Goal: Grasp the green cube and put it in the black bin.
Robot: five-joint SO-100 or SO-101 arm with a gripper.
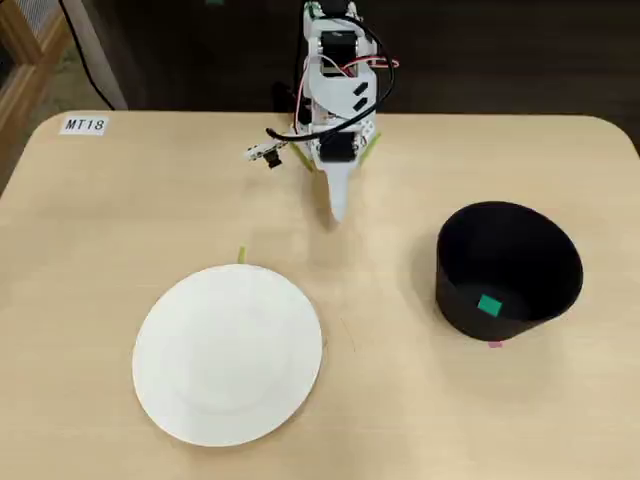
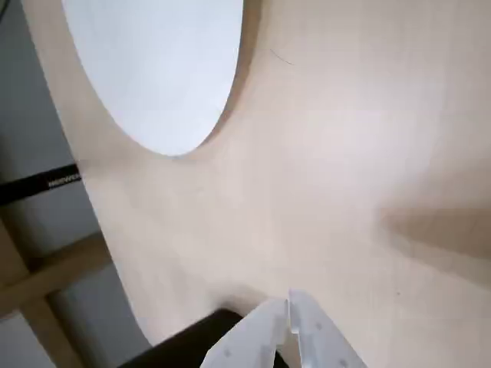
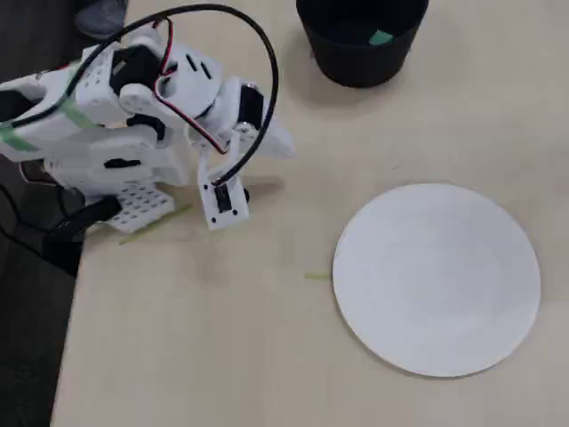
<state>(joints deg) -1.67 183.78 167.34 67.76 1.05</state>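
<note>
Arm pose: the white arm [image 1: 338, 100] is seen folded back at the top centre of a fixed view, its links stacked over the base at the far table edge; in the other fixed view it is seen at the upper left, hunched low with red and black wires looped over it.
Gripper: the gripper [image 1: 337, 212] is pointed down toward the table [image 1: 420, 400], its tip close above the bare wood near the upper middle of that view.
Fingers: in the wrist view the two white fingertips [image 2: 295, 326] are seen pressed together at the bottom edge, with nothing held between them.
Green cube: the green cube [image 1: 489, 305] is seen lying on the floor of the black bin [image 1: 460, 300], at the right of a fixed view.
Bin in the other fixed view: only part of it is shown at the top edge, the cube visible inside.
White plate: the white plate [image 1: 228, 354] is seen lying empty at lower left, well apart from the bin.
Wrist view only: the plate's edge at upper left and bare table are shown; a dark shape at the bottom edge cannot be identified, and the cube is out of that frame.
Fixed view only: a label reading MT18 [image 1: 83, 125] is seen at the upper left corner of the table.
</note>
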